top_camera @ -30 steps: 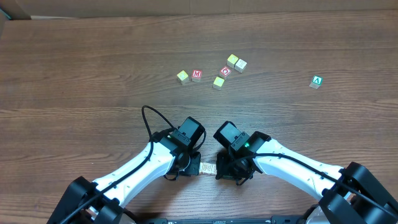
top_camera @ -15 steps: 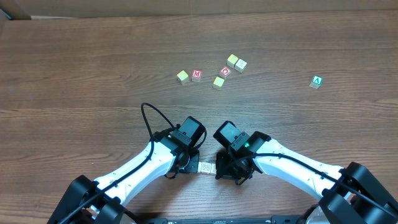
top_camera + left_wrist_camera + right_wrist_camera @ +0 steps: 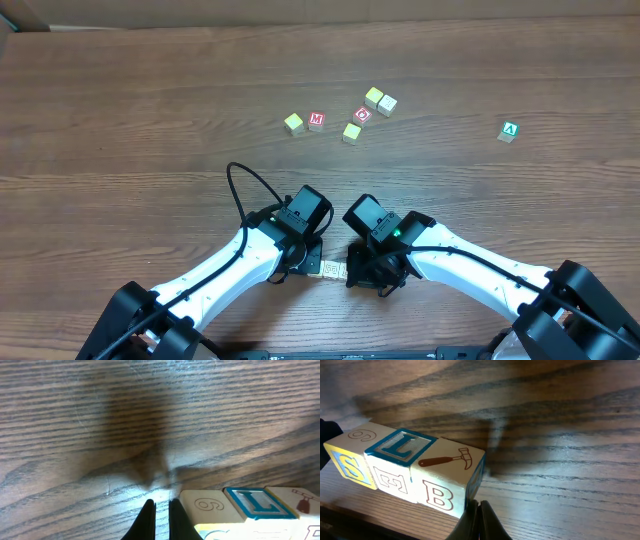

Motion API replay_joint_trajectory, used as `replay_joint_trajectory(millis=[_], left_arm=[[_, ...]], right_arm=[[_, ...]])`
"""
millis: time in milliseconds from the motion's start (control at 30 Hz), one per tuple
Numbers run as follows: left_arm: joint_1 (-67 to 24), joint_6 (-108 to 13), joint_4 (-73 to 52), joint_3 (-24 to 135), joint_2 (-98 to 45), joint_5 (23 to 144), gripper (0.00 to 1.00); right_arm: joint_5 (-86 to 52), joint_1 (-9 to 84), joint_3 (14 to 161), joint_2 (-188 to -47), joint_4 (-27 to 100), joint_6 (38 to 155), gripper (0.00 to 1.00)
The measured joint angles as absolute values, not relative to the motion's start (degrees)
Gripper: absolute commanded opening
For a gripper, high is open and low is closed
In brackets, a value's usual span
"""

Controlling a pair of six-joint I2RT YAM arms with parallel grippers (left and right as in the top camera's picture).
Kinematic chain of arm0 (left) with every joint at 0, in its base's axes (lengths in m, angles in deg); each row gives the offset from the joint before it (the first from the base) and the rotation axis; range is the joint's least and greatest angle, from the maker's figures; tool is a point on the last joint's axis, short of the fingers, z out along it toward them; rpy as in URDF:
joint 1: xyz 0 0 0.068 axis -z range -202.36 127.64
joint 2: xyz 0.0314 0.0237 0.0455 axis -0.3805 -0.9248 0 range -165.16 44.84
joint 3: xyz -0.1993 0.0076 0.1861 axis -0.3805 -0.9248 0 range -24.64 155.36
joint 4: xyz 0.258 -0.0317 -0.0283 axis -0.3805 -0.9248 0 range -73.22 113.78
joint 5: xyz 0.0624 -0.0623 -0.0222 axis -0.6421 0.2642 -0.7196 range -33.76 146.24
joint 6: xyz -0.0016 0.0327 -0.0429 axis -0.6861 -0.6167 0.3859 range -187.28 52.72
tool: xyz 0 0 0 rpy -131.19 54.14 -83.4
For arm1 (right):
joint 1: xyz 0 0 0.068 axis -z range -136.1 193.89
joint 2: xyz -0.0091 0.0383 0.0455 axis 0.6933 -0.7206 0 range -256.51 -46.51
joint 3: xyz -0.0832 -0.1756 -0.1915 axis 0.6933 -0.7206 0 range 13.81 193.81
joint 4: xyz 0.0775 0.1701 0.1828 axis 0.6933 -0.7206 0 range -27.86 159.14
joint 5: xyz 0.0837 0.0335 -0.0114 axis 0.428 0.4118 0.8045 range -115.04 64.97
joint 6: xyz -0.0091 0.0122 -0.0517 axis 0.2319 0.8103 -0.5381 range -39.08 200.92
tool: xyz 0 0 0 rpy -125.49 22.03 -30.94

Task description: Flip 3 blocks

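Blocks [image 3: 405,460], three in row, touching

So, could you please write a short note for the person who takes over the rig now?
Both shut and empty: left gripper at one end of the three blocks, right gripper at the other end.
The blocks stand side by side in a row on the table, tops showing S, E, B.
Done: cannot tell whether any is flipped.
Left: treat all three flips as open.
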State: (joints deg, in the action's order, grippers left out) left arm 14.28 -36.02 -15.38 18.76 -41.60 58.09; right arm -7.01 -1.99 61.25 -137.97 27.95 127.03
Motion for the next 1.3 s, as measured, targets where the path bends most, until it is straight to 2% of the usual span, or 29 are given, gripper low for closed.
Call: replay_joint_trajectory(millis=[767,1300], left_arm=[[14.3,-39.2,-12.3,18.8,-41.6,57.8,0.04],[14.3,-41.0,-12.1,18.8,-41.6,57.9,0.04]], right_arm=[[-7.0,-2.0,61.3,-138.0,28.2,126.2,0.04],[-5.9,-2.0,61.3,-138.0,28.0,131.2,0.04]])
